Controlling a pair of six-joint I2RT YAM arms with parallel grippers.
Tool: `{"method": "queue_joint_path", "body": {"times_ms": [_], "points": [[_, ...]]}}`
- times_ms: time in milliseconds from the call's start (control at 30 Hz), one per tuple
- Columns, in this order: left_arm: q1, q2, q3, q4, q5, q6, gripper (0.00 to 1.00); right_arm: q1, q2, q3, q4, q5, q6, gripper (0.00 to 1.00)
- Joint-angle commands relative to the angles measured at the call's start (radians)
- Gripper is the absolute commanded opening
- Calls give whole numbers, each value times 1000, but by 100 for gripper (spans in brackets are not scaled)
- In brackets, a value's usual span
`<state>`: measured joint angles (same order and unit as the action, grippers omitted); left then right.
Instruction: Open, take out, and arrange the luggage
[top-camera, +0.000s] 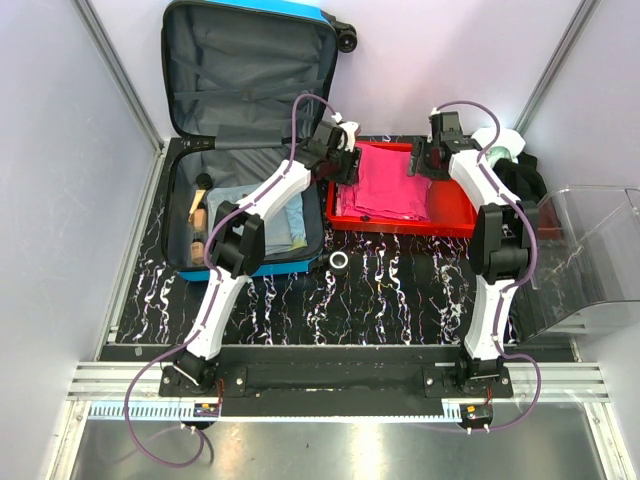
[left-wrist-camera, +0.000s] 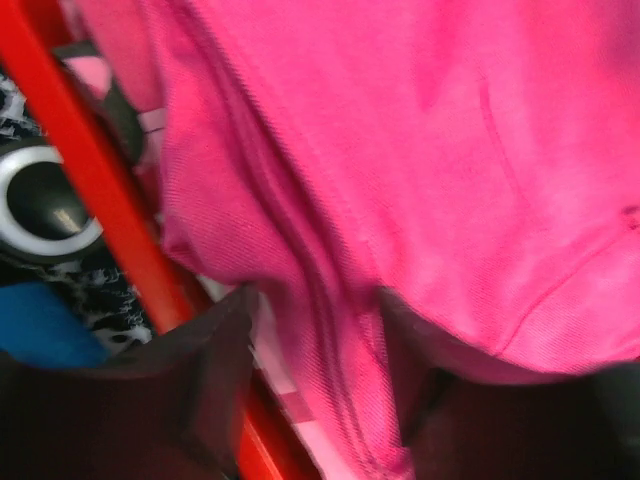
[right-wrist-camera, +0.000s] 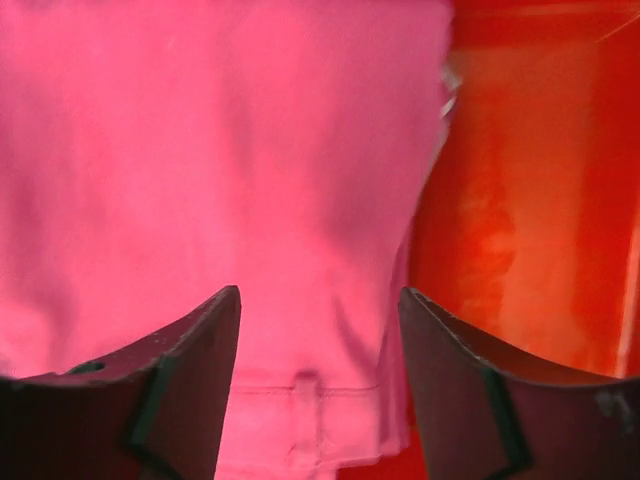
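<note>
Top external shows the luggage (top-camera: 245, 100) open at far left of the tabletop (top-camera: 380, 300); left hand (top-camera: 345, 165) and right hand (top-camera: 420, 165), both parted and empty over the pink cloth (top-camera: 385, 190), should lift straight up, not dragging it.

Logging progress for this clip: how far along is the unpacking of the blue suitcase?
Done: the large bright blue hard-shell suitcase stands open, and a pink fabric garment lies in the red plastic tray. In hand: the left pincer and right pincer hover open over that garment, seemingly placing it. Left: a pale blue folded cloth and tan items lie inside the suitcase, not yet taken out.
</note>
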<state>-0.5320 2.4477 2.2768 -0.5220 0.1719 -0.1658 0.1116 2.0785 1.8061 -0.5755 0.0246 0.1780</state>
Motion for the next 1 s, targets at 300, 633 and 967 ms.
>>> {"method": "queue_joint_path", "body": {"times_ms": [300, 633, 967], "points": [[56, -200, 20, -96, -87, 90, 71, 25, -2, 130, 55, -107, 37, 52], [190, -389, -196, -158, -225, 160, 69, 186, 156, 240, 120, -207, 38, 10], [359, -542, -503, -153, -314, 135, 68, 243, 455, 507, -111, -187, 95, 0]]}}
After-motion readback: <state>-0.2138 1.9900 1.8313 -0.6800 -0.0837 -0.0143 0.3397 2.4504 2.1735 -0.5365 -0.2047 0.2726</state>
